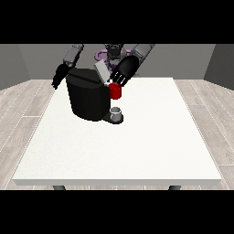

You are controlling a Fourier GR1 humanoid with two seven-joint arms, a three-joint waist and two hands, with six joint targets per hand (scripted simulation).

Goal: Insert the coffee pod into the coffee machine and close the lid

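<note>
The black coffee machine (87,98) stands on the left half of the white table (137,146), towards the back. Its grey lid (101,71) is tilted up at the top. A red thing at the machine (115,91) sits at its front right. The hand at the view's right (124,69) hovers just above and behind that red thing, next to the raised lid. Off the table's back left edge, the hand at the view's left (59,77) hangs beside the machine with its fingers relaxed and nothing in them. A small grey thing (117,113) rests on the machine's base.
The machine's dark base plate (111,119) juts out to the right. The white tabletop stretches wide in front of and to the right of the machine. Grey floor surrounds the table.
</note>
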